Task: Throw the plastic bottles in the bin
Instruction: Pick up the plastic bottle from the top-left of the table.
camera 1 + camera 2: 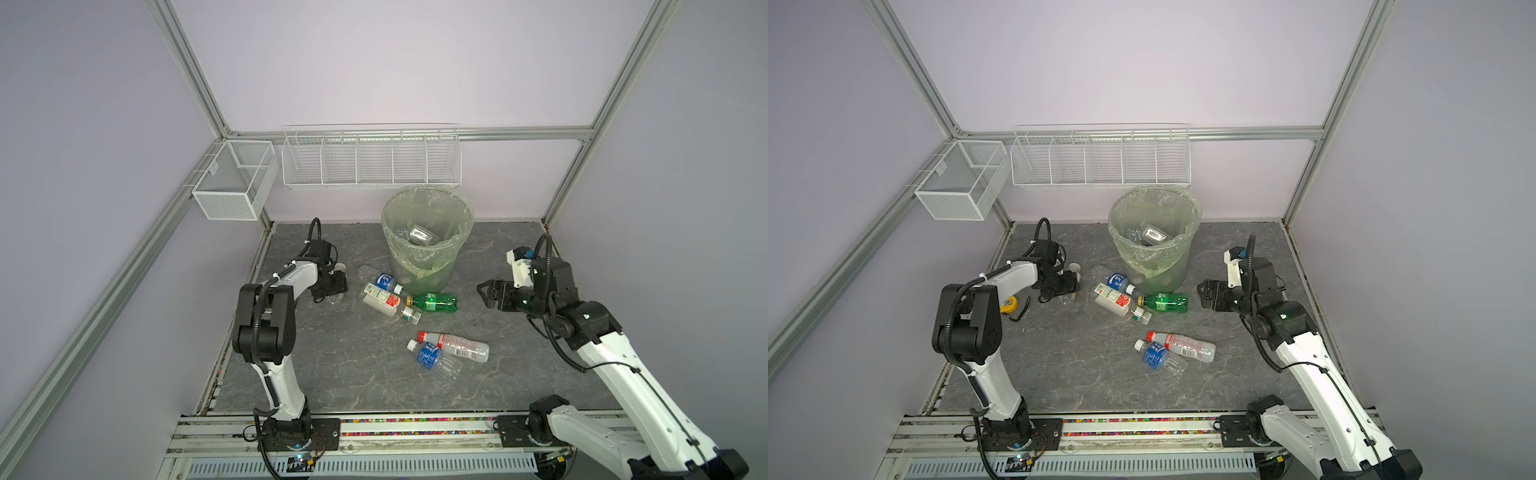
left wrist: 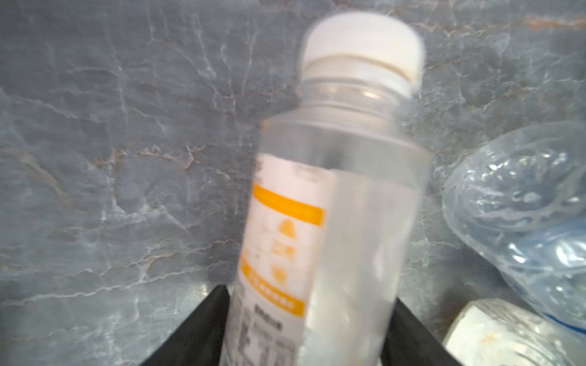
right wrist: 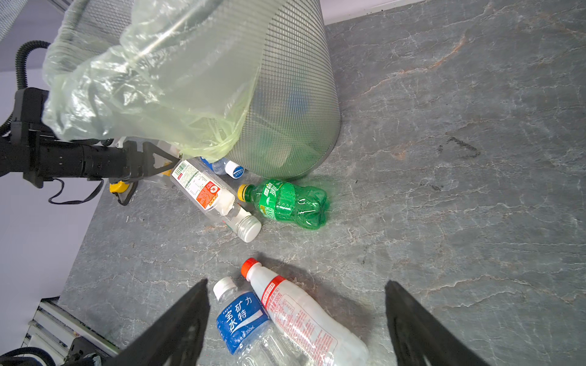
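1. We see a pale-green bin point(image 1: 440, 274), its wall fine-meshed
2. Our green bottle point(image 1: 436, 302) has a yellow cap
3. We find the table point(image 1: 332, 365) grey, marble-veined
4. Our white-capped bottle point(image 2: 317, 221) shows orange label bands

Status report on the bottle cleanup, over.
Left gripper astride white-capped bottle, grip unconfirmed. Right gripper open, empty, raised off table. Bin holds bottles; five more loose on table. Bin mouth unobstructed.
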Tool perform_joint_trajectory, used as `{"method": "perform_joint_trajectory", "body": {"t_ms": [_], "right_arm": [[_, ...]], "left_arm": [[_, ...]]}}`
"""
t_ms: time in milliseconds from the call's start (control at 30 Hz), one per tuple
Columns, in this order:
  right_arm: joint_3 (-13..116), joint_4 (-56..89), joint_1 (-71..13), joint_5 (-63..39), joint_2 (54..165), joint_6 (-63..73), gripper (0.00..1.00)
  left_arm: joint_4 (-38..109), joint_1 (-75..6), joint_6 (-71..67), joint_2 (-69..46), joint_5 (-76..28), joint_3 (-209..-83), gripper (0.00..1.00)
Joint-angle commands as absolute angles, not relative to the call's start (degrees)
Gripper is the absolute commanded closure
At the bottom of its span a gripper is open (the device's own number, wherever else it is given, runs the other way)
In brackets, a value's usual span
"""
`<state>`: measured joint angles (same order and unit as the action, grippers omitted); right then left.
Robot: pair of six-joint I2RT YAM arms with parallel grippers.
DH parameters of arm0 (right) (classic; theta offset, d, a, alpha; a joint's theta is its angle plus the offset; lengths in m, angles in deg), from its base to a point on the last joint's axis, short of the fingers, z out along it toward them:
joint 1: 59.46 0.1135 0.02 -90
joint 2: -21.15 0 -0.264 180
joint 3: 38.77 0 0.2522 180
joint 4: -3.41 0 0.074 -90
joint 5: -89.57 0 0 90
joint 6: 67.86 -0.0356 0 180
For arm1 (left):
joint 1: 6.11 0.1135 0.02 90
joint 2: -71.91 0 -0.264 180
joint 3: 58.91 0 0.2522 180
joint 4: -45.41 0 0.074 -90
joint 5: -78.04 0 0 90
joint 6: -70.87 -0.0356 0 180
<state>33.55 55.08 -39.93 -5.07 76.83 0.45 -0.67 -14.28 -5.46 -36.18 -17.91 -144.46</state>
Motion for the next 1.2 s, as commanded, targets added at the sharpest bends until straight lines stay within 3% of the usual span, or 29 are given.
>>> {"method": "perform_joint_trajectory", "body": {"t_ms": [0,333,1167], "right_arm": [[34.6,55.15,-40.3,-6.37,77.22,-0.54,0.12],[35.1,55.51,-40.3,-6.06,77.84,-0.82,0.12],[34.49,55.86,-40.46,-4.06,79.49,-3.15,0.12]], "left_arm": [[0.61,-14.63,-4.96,-34.72,-17.22,-144.04,0.36],[1.5,-15.34,-4.11,-32.28,-16.96,-142.92,0.44],[-0.95,-15.43,0.46,-15.0,-28.32,-139.86,0.45]]}}
